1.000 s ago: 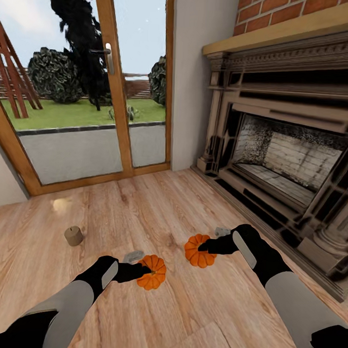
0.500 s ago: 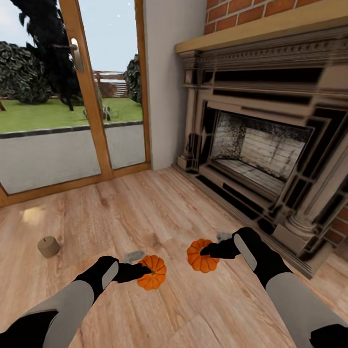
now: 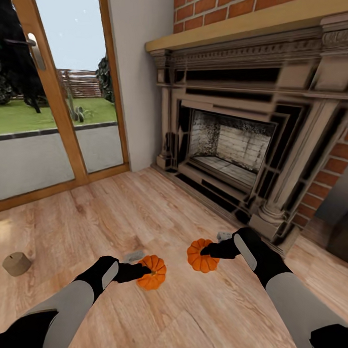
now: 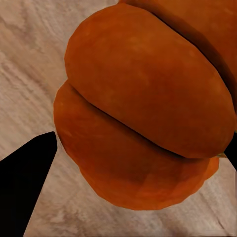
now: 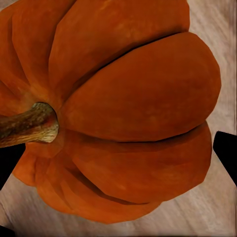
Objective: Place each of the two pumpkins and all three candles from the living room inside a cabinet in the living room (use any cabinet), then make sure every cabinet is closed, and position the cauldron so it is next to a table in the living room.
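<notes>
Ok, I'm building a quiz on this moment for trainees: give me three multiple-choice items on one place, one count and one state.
1. Where is the candle?
A. On the mantel
B. On the floor by the left arm's side
C. Inside the fireplace

2. How many pumpkins are in the head view?
A. One
B. Two
C. Three

3. What is the left hand doing?
A. Gripping a pumpkin
B. Hanging open above the candle
C. Pulling the door handle

Answers:
1 B: the candle lies on the wood floor, apart from both arms.
2 B: one pumpkin is at the left hand and another pumpkin at the right hand.
3 A: its dark fingers flank the orange ribs in the left wrist view.
</notes>
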You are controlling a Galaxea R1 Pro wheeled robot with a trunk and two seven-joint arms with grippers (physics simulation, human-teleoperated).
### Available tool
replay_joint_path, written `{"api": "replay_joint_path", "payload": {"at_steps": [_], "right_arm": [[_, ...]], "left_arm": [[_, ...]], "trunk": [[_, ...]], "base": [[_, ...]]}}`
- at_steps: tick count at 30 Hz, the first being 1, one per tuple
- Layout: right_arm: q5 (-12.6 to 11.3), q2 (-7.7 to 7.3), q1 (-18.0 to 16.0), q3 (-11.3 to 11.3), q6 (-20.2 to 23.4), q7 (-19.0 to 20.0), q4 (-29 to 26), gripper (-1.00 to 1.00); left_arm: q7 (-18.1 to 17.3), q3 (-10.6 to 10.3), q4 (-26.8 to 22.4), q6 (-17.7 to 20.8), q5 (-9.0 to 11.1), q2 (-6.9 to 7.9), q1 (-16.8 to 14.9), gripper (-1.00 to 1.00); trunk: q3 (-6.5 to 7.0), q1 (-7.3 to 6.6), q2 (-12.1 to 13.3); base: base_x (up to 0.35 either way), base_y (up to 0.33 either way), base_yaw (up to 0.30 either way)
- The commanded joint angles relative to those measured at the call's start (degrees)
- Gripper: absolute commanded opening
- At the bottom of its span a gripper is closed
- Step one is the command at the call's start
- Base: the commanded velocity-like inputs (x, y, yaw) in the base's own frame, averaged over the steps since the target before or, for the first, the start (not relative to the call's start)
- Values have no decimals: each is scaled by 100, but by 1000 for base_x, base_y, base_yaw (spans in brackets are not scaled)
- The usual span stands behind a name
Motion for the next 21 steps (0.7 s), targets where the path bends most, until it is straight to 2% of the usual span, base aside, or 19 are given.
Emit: {"api": "replay_joint_path", "payload": {"at_steps": [1,12,21], "right_arm": [[15,-5,-5,15,14,56,-5,-100],[14,-5,-5,15,-189,56,-5,-100],[9,-5,-5,16,-221,57,-5,-100]], "left_arm": [[13,33,-15,52,64,-2,-1,-100],[13,33,-14,52,64,0,-1,-100],[13,35,-12,52,64,0,-1,-100]], "trunk": [[0,-2,-2],[76,-2,-2],[135,-2,-2]], "base": [[0,0,-265],[0,0,-222],[0,0,-120]]}}
